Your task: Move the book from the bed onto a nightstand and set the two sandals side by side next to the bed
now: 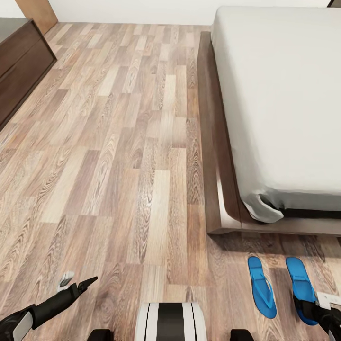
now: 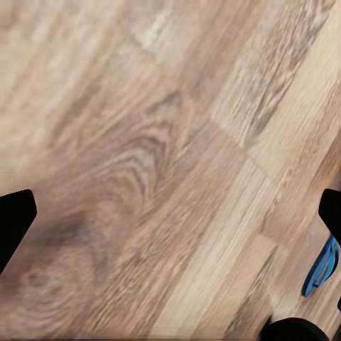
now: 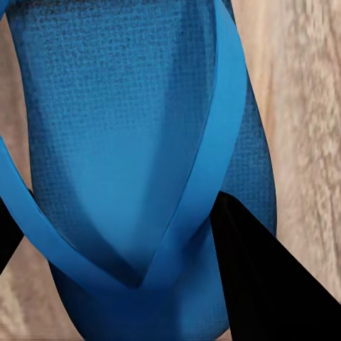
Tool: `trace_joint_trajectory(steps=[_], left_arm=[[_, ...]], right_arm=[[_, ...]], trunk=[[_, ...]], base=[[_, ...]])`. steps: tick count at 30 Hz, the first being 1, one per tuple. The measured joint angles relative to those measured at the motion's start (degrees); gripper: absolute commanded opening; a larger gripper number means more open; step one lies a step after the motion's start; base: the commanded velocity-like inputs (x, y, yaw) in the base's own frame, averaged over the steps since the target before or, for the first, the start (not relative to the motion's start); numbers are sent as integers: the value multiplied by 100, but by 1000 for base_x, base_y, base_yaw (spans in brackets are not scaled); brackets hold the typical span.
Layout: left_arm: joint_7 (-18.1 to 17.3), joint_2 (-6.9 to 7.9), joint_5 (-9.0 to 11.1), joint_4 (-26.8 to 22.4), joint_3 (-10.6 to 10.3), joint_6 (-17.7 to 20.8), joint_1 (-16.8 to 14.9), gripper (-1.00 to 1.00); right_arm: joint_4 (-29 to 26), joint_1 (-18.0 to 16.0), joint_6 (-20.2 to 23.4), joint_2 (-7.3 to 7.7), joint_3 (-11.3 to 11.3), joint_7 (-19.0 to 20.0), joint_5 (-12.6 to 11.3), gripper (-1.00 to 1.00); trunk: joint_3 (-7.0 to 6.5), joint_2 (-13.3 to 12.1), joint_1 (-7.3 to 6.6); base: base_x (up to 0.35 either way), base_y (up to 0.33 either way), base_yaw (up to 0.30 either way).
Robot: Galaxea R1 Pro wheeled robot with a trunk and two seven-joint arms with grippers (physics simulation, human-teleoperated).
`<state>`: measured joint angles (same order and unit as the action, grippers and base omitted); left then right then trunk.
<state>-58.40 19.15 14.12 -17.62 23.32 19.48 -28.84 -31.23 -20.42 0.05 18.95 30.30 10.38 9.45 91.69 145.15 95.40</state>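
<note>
Two bright blue sandals, with wood-plank floor around them, are just off the near end of the bed, side by side and roughly parallel, a narrow strip of floor between them. The left sandal lies free. The right sandal has its near end under the right end effector, which sits at the near right corner of the head view. In the right wrist view this sandal is seen very close, its textured sole and thin V-shaped strap plain, with dark fingers at either side of its strap end; whether they press on the sandal or merely straddle it I cannot tell.

The bed has a pale grey-white mattress on a dark brown frame, running from near right to far right. The left end effector hangs low over bare floor at the near left, its fingers spread apart and holding nothing; its wrist view catches a sandal at the edge. A long dark wooden dresser stands along the far left.
</note>
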Motion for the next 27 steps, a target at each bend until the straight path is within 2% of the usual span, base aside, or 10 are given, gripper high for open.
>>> trace_joint_trajectory(steps=[16,19,20,21,22,24,25,27], left_arm=[[-4,7,6,0,7,0,-1,100],[-216,33,31,-54,8,23,-1,100],[-526,39,41,-123,7,45,-1,100],[-769,40,47,-214,4,62,-1,100],[-1110,35,56,-563,9,213,-22,100],[-1266,16,54,-1145,5,693,-49,100],[-1317,-24,58,-1639,6,1167,-66,100],[-1349,-196,53,-2419,-1,1674,-76,100]], right_arm=[[-19,0,-10,-8,1,-5,-1,-100],[-20,1,-10,-9,1,-7,-1,-100],[-20,0,-10,-9,1,-8,-1,-100],[-20,0,-10,-9,1,-8,-1,-100],[-21,1,-8,-8,1,-10,-1,-100],[-21,0,-7,-8,1,-14,-1,-100],[-21,-1,-8,-8,1,-15,-1,-100],[-21,3,-10,-8,1,-17,0,-100]], trunk=[[333,20,38],[333,20,38],[333,20,38],[333,20,38],[333,20,38],[333,20,38],[333,20,38],[333,20,38]], base=[[0,0,0],[0,0,0],[0,0,0],[0,0,0],[0,0,0],[0,0,0],[0,0,0],[0,0,0]])
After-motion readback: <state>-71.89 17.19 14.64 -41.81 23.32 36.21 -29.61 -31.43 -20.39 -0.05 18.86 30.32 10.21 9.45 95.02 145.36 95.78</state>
